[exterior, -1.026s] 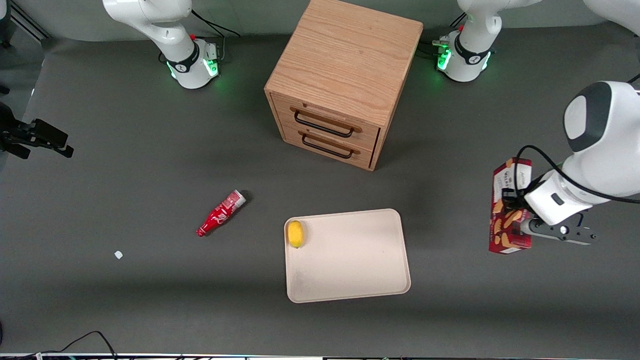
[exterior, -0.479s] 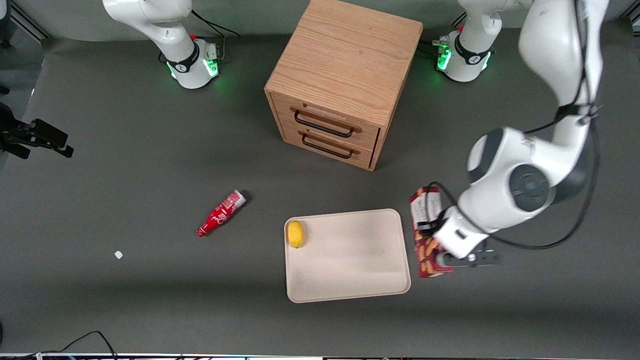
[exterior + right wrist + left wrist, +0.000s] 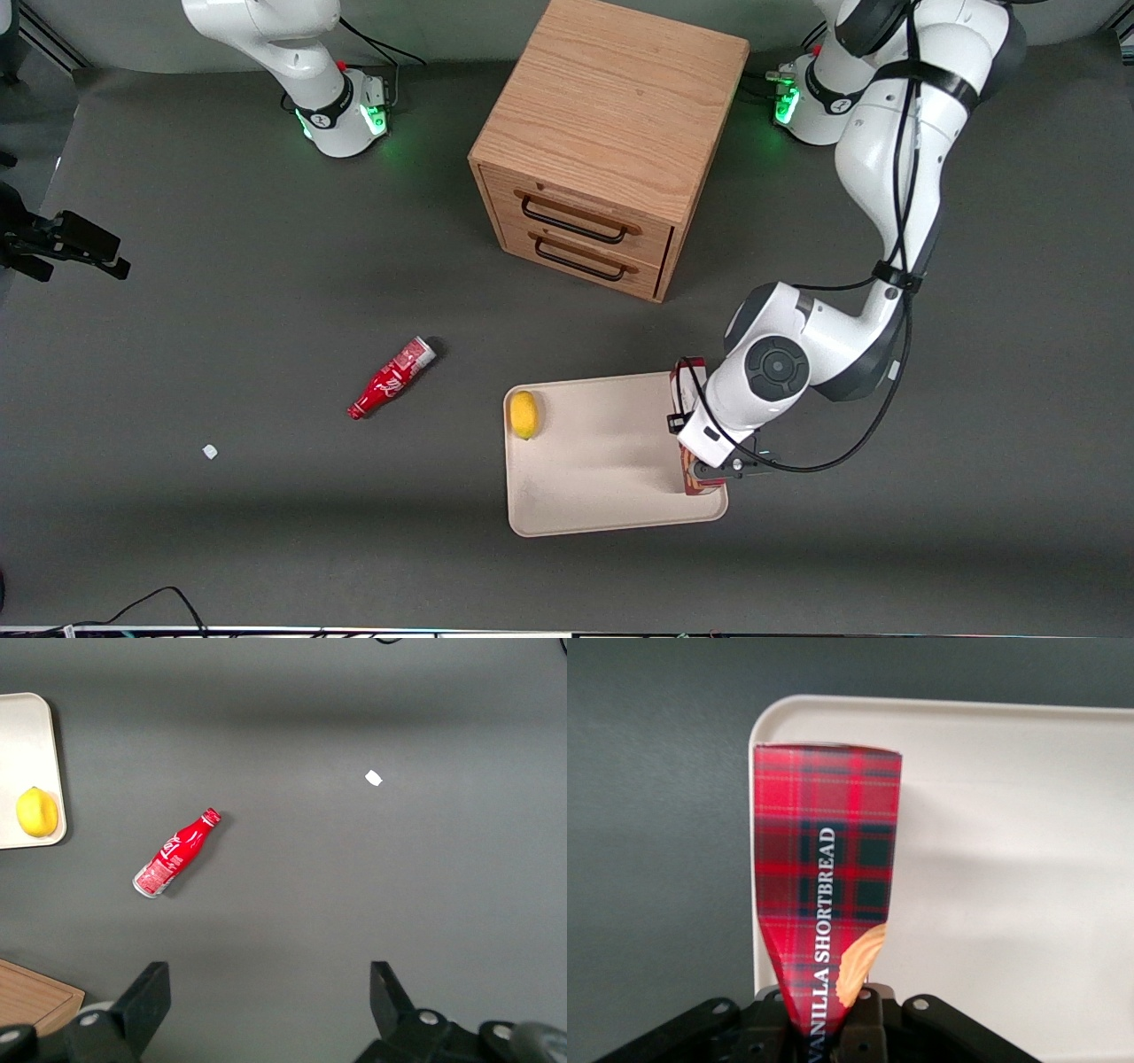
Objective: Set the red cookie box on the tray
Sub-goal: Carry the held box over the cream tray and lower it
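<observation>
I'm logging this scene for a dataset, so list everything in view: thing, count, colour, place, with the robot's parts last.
red cookie box: 1, dark red plaid, held over the tray's edge toward the working arm's end
tray: 1, beige, on the table nearer the front camera than the cabinet
lemon: 1, yellow, on the tray
bottle: 1, red, lying on the table
cabinet: 1, wood, two drawers
white scrap: 1, on the table
gripper: 1, above the tray, shut on the box
</observation>
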### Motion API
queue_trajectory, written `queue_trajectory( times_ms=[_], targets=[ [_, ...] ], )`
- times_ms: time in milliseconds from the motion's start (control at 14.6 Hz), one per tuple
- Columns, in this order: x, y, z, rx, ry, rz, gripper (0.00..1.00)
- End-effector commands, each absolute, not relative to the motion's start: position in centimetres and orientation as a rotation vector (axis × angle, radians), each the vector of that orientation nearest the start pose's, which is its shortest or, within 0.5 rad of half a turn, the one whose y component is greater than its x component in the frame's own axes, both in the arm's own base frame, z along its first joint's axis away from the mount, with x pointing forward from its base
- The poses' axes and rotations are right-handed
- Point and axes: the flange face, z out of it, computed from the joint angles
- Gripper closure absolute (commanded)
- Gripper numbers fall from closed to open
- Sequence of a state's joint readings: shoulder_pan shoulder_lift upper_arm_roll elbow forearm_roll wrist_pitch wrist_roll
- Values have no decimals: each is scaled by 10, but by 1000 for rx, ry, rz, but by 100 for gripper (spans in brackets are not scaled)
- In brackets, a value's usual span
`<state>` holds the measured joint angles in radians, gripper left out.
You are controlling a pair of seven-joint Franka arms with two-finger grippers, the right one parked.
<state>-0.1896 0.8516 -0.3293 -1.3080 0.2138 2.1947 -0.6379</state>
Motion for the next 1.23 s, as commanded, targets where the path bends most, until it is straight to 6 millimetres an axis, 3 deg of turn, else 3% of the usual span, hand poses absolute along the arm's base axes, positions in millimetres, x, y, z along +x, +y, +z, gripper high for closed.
queue_trajectory(
  times_ms=[0, 410, 479, 547, 1162],
  targets=[
    [688, -309, 246, -3217, -225, -92, 100],
    [690, -300, 232, -3198, -240, -75, 97],
    [690, -300, 233, -3198, -236, -78, 39],
    [689, -301, 232, -3183, -210, -90, 0],
    [692, -305, 255, -3196, -230, -156, 0]
  ],
)
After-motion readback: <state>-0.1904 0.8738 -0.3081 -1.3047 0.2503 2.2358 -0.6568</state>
